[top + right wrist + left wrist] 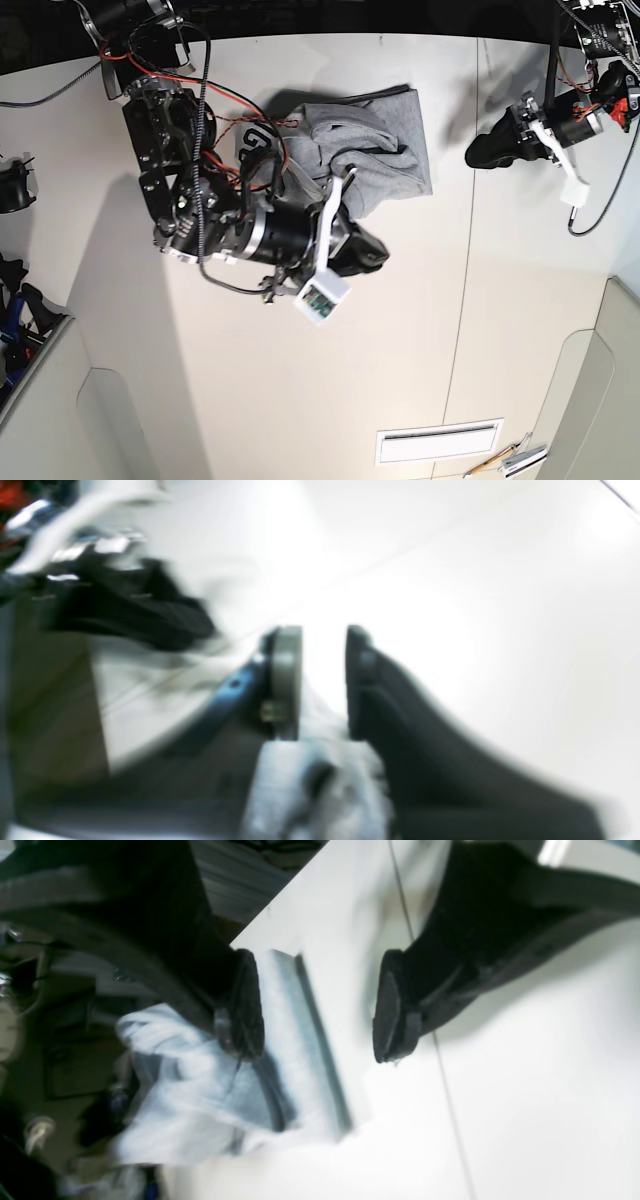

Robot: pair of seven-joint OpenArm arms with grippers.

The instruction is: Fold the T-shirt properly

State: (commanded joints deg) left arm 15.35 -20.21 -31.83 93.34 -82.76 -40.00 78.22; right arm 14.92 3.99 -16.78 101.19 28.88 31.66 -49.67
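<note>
The light grey T-shirt (395, 140) lies bunched at the back middle of the white table (300, 400), with black lettering at its left edge. My right gripper (372, 255) sits just in front of it. In the blurred right wrist view its fingers (286, 680) stand close together on grey cloth (310, 780). My left gripper (478, 152) is to the right of the shirt and clear of it. In the left wrist view it (320, 1010) is open and empty over the bare table, with the pale shirt (200, 1090) blurred beyond.
A table seam (465, 250) runs front to back between the arms. A vent slot (440, 441) and some small tools (512, 460) lie near the front edge. Red and black cables (240, 110) hang along the right arm.
</note>
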